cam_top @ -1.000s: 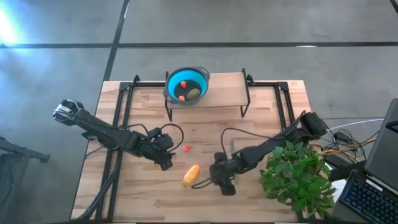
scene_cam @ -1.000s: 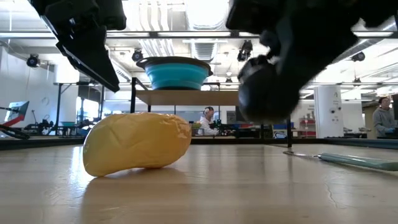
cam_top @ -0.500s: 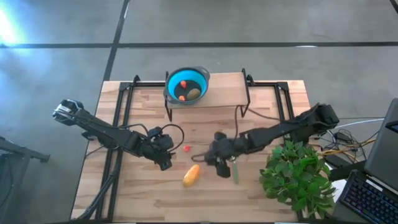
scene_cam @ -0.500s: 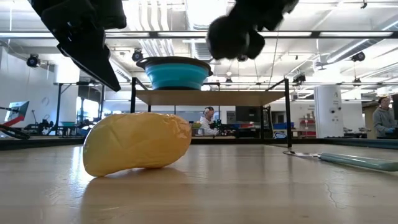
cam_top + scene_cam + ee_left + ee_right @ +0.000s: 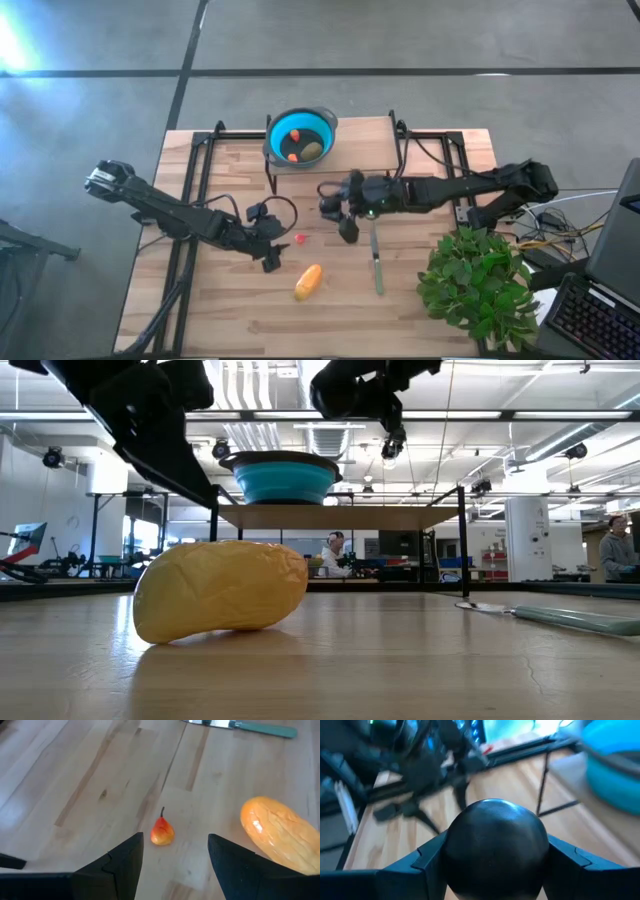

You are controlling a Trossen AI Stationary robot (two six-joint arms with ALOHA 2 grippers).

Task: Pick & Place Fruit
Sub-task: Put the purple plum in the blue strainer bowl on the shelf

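The dark blackish round fruit (image 5: 495,847) sits between the fingers of my right gripper (image 5: 331,207), which is raised above the table's middle, short of the blue bowl (image 5: 300,138). The bowl stands on a raised rack and holds the olive-green fruit (image 5: 313,150) and the tiny orange fruit (image 5: 292,156). My left gripper (image 5: 174,865) hovers open just near-left of the tiny red fruit (image 5: 162,832), which lies on the wood. The yellow-orange oblong fruit (image 5: 308,281) lies on its side nearer the near edge. My right gripper pinches the dark round fruit between its two fingers (image 5: 427,865), one on each side of the ball at its widest part (image 5: 542,851). The fingers reach roughly level from the table's right. The fruit is lifted clear of the table (image 5: 347,395).
A pale grey-green stick (image 5: 377,262) lies right of the yellow fruit. A bushy green plant (image 5: 478,285) fills the near right corner. The black rack legs (image 5: 272,175) stand in front of the bowl. Bare wood (image 5: 230,310) lies toward the near left.
My right gripper, shut on the dark round fruit, has risen from beside the yellow fruit and travelled toward the far edge and slightly left, toward the bowl. The grey-green stick, earlier under that arm, now shows fully. My left gripper has edged slightly toward the right.
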